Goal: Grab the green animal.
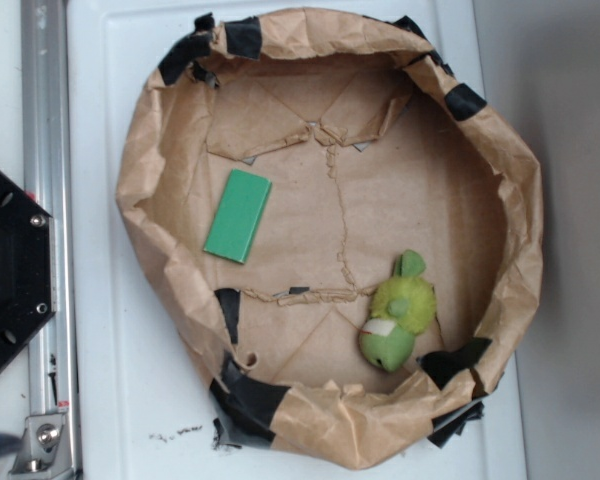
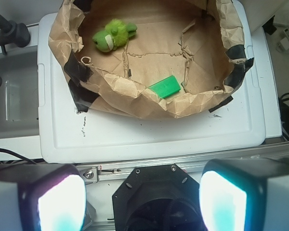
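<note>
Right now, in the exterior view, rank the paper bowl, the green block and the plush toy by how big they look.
1. Paper bowl, by far the largest; it holds the other two.
2. Plush toy.
3. Green block.

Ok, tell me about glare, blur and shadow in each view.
Wrist view: the fingers are blurred and glow white-cyan at the bottom; the plush toy is fairly sharp. Exterior view: soft overall, even light, with shadow under the paper rim.
</note>
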Controlling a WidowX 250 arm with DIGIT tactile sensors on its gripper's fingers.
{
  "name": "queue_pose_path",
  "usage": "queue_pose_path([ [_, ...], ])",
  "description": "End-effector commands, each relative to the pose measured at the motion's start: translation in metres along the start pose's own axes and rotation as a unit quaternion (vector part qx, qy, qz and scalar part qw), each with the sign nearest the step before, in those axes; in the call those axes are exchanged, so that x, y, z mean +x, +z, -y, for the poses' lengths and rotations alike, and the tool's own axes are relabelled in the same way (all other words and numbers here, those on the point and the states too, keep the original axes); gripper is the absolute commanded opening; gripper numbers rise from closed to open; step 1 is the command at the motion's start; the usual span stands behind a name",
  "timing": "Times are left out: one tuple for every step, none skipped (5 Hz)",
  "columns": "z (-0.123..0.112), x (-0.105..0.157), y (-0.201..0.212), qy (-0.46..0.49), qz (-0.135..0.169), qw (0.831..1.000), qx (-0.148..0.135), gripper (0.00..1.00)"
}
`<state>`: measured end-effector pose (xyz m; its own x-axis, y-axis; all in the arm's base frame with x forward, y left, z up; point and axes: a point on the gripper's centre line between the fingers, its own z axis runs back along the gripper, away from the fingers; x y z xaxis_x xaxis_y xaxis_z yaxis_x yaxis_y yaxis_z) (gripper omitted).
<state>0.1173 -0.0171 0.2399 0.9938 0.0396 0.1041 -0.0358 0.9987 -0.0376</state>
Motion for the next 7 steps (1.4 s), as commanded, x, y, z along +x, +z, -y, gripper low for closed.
queue_pose_path([
  [0.000, 0.000, 0.000, 0.000, 0.000, 1.000, 0.000, 1.00],
  [-0.023, 0.047, -0.014, 0.121, 0.008, 0.992, 0.042, 1.00],
  [-0.022, 0.078, -0.030, 0.244, 0.045, 0.968, 0.028, 1.00],
  [-0.016, 0.108, -0.058, 0.299, 0.074, 0.951, -0.001, 1.00],
  [-0.002, 0.141, -0.108, 0.302, 0.086, 0.948, -0.047, 1.00],
  [0.016, 0.168, -0.143, 0.277, 0.073, 0.956, -0.055, 1.00],
  [0.043, 0.190, -0.175, 0.222, 0.064, 0.971, -0.065, 1.00],
])
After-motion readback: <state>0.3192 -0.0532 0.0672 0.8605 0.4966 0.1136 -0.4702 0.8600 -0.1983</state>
